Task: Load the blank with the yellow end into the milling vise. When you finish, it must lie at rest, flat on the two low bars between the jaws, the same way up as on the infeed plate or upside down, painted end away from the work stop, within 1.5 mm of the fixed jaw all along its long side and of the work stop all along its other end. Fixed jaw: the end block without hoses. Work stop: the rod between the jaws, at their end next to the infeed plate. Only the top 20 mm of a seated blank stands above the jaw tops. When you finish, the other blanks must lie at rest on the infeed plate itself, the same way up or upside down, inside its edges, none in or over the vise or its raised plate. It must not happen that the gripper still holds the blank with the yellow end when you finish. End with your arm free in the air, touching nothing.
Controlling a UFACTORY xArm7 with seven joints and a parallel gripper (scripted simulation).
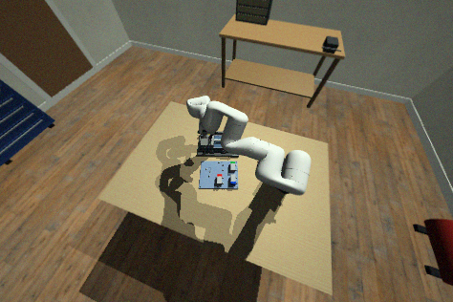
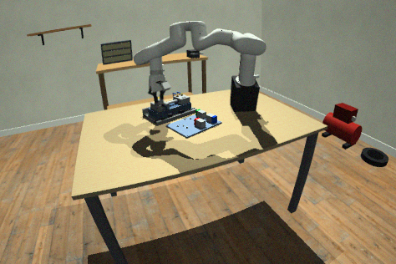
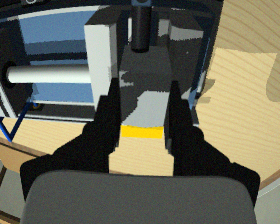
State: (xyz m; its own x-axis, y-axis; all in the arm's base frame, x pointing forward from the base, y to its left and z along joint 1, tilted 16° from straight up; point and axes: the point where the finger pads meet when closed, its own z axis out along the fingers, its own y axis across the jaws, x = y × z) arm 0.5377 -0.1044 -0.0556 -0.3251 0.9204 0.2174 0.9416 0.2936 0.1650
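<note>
My gripper [image 3: 143,94] is shut on the grey blank with the yellow end [image 3: 143,116] and holds it over the vise [image 3: 124,43]. The yellow end faces away from a dark rod [image 3: 141,19] at the far end of the vise. A pale jaw block [image 3: 98,56] stands close on the blank's left. I cannot tell whether the blank rests on the low bars. In the exterior view the gripper [image 2: 158,99] reaches down into the vise [image 2: 167,109]. In the top view the arm hides most of the vise [image 1: 215,145].
The blue infeed plate [image 2: 194,125] lies next to the vise and carries three other blanks, with a red end [image 2: 200,123], a green end [image 2: 201,114] and a blue end [image 2: 211,119]. The arm's black base [image 2: 244,98] stands behind the plate.
</note>
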